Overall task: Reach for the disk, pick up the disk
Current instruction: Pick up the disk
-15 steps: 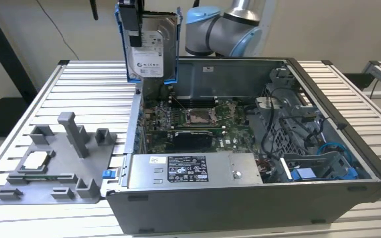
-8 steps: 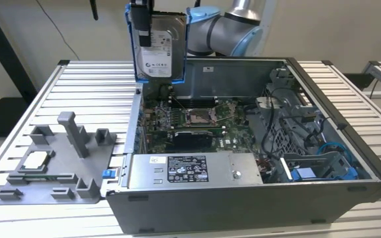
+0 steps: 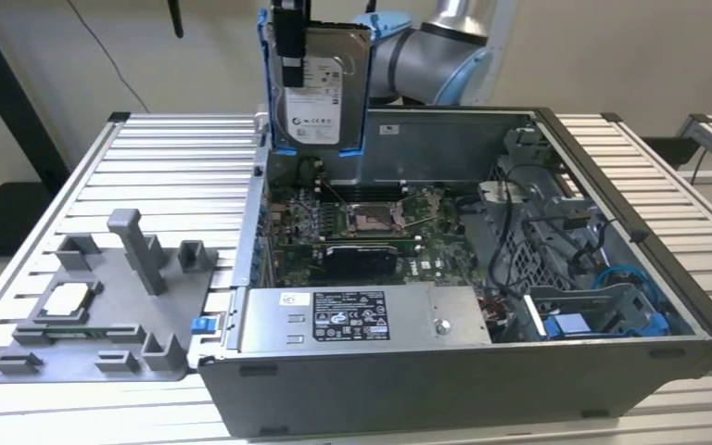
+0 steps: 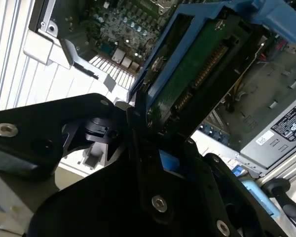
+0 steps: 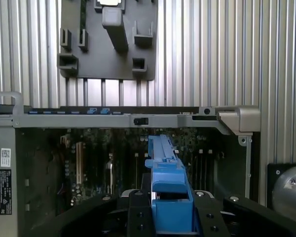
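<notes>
Gripper (image 3: 292, 65) is clenched on the disk (image 3: 322, 88), which is held upright in the air over the case's back wall. On the exterior view's left a grey fixture (image 3: 108, 306) is seen on the counter (image 3: 171, 158), with the open case (image 3: 455, 389) just beside it.

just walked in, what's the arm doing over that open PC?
The arm's end effector is shut on the flat silver-grey hard drive with its bright blue carrier frame, holding it upright in the air above the open grey computer case. So the pick-up looks done.
</notes>
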`<state>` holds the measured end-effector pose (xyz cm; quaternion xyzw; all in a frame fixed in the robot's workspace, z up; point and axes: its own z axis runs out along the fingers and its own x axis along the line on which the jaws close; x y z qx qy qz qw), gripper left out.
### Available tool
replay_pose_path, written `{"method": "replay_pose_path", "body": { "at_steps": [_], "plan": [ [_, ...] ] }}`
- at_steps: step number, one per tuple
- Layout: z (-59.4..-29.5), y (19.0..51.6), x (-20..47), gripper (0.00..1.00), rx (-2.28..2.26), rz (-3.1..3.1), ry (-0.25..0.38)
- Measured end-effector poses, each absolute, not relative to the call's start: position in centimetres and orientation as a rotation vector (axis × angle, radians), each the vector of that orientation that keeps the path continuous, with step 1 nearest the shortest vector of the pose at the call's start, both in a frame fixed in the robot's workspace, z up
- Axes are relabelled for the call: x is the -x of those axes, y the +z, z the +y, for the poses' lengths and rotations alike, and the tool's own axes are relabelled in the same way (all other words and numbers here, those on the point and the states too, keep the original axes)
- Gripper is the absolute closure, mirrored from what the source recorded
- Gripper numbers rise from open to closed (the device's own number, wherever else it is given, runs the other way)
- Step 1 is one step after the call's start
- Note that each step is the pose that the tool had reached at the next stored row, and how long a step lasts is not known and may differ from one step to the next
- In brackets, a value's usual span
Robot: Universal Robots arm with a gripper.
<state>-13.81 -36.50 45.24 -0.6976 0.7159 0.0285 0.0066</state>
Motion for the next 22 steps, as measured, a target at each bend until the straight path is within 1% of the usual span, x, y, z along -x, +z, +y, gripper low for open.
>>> {"method": "replay_pose_path", "body": {
  "at_steps": [12,19,22],
  "plan": [
    [-36.5,45.3,11.4,1.0,2.184,2.238,0.089],
    [-36.5,47.2,10.7,1.0,2.184,2.238,0.089],
    [-36.5,47.2,10.2,1.0,2.184,2.238,0.089]
  ]
}}
